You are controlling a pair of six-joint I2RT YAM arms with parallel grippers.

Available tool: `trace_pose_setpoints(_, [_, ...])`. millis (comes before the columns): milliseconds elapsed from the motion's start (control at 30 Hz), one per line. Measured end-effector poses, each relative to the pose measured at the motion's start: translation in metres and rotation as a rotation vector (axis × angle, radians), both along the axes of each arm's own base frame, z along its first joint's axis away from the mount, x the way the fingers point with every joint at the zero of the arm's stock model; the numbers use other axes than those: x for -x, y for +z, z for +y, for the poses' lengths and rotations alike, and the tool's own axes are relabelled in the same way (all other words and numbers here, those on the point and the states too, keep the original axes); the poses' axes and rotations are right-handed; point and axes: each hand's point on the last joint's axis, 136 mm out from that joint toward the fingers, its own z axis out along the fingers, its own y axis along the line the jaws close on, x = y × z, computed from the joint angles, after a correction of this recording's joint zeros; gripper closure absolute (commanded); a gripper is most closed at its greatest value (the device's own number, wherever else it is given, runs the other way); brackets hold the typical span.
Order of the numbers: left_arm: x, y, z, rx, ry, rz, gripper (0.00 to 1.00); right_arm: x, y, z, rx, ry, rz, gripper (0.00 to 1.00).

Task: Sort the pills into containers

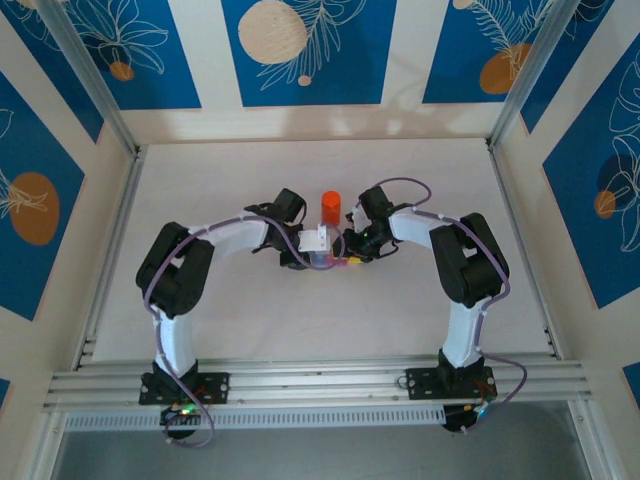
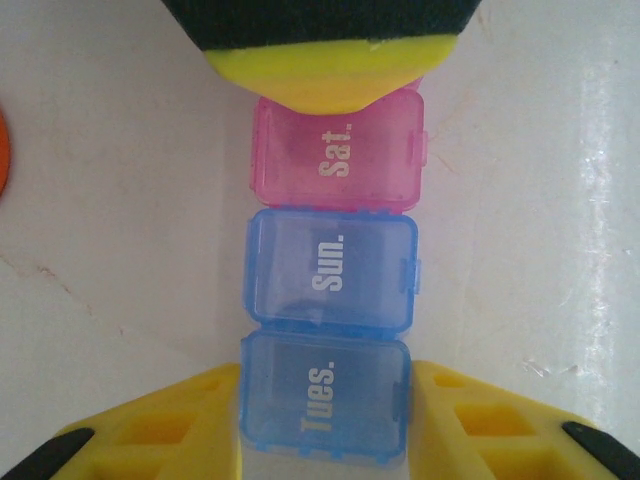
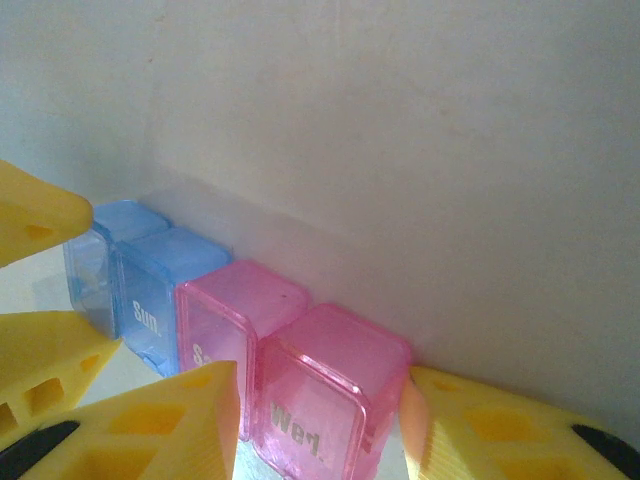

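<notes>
Pinching one end each, your left pincer (image 2: 325, 385) grips the blue end and your right pincer (image 3: 320, 375) the pink end of the see-through plastic pill-box strip (image 2: 330, 270), mid counter (image 2: 120, 200), probably so it cannot wobble.

Left wrist: hidden under one finger (image 2: 320, 75) of right gripper (image 3: 320, 400), far end of pink "Sat." box (image 2: 335, 150); cropped by top edge, that finger too. Cropped at bottom: fingers (image 2: 200, 420) of left gripper (image 2: 325, 400). Cut by left edge to a sliver: orange bottle (image 2: 3, 150). Can't see contents through cloudy lids. Right wrist: half hidden behind near finger (image 3: 170, 420), "Sat." label; cropped at bottom, "Wed." box (image 3: 320, 390); partly behind left finger (image 3: 40, 215), farthest blue box (image 3: 110, 225), label unreadable. Can't tell grip contact on "Wed." box. Top view: mostly covered by both grippers, pill-organiser strip (image 1: 326, 262); too small to tell box count, labels, contents.
</notes>
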Motion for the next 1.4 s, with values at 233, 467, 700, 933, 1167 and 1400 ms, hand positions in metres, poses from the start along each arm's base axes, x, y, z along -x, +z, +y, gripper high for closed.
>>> trace_pose_setpoints(233, [-0.002, 0.002, 0.004, -0.012, 0.037, 0.060, 0.55, -0.002, 0.001, 0.004, 0.024, 0.018, -0.024, 0.56])
trace_pose_setpoints(467, [-0.009, 0.012, 0.003, 0.017, 0.072, 0.080, 0.49, -0.007, 0.001, 0.013, 0.017, 0.040, -0.062, 0.57])
trace_pose_setpoints(700, [-0.019, 0.021, -0.002, 0.044, 0.085, 0.051, 0.48, -0.007, 0.001, 0.015, 0.014, 0.045, -0.068, 0.57])
trace_pose_setpoints(933, [-0.030, 0.021, 0.005, 0.031, 0.111, 0.014, 0.48, -0.007, 0.001, 0.015, 0.014, 0.049, -0.072, 0.57])
trace_pose_setpoints(1167, [-0.049, 0.022, 0.014, 0.004, 0.160, -0.053, 0.48, -0.008, 0.001, 0.015, 0.013, 0.052, -0.075, 0.57])
trace_pose_setpoints(1400, [-0.061, 0.023, 0.016, -0.003, 0.198, -0.102, 0.47, -0.008, 0.001, 0.015, 0.013, 0.052, -0.075, 0.57])
